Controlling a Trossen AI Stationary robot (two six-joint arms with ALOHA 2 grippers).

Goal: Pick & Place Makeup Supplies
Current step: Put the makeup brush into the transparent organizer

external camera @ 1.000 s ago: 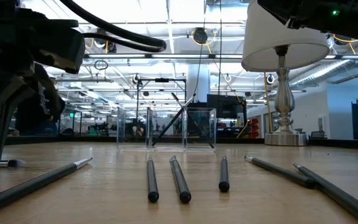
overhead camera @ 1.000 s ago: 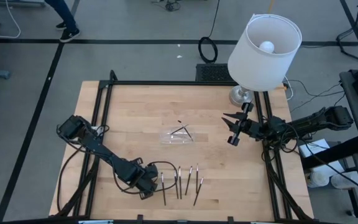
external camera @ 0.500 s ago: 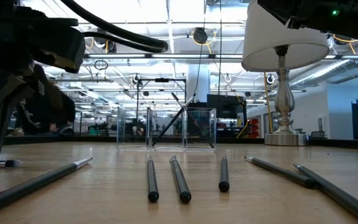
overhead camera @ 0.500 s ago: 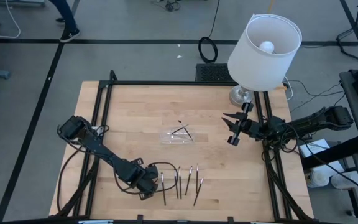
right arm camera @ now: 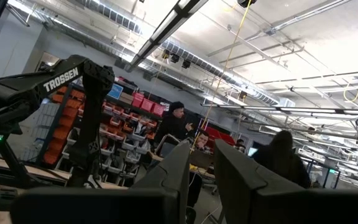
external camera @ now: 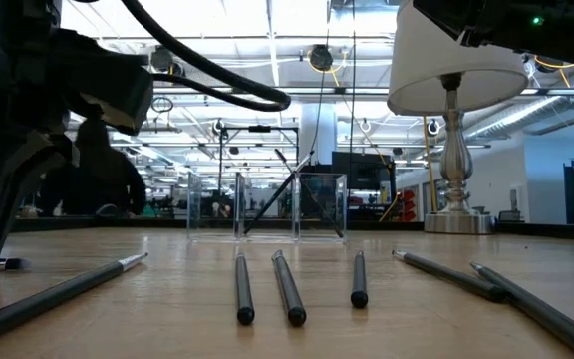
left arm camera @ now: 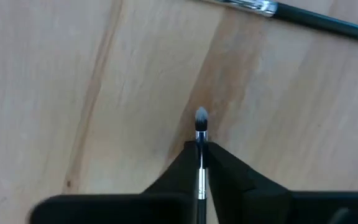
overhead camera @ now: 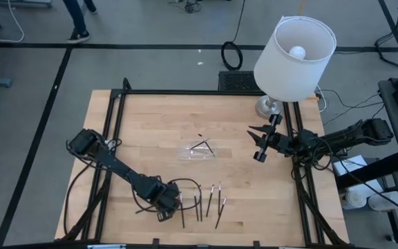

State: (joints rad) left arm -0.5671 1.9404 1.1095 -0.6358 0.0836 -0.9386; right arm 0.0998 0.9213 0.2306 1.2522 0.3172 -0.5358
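Evidently the left gripper point(left arm camera: 201, 163) had clamped shut on a small brush point(left arm camera: 201, 146) at the table's near-left — its pale tip poked out just past the fingertips, above bare wood. Compared with a second before, the arm had shifted slightly right and the jaws had settled on the stick, so the pick looked made and carrying remained. Just to the right lay the other makeup sticks point(overhead camera: 209, 202) in a loose row; the clear tray point(overhead camera: 195, 151) sat mid-table, well apart, with open wood between. The right gripper point(overhead camera: 258, 145) hung far right, fingers narrowly parted, holding nothing — out of the way.
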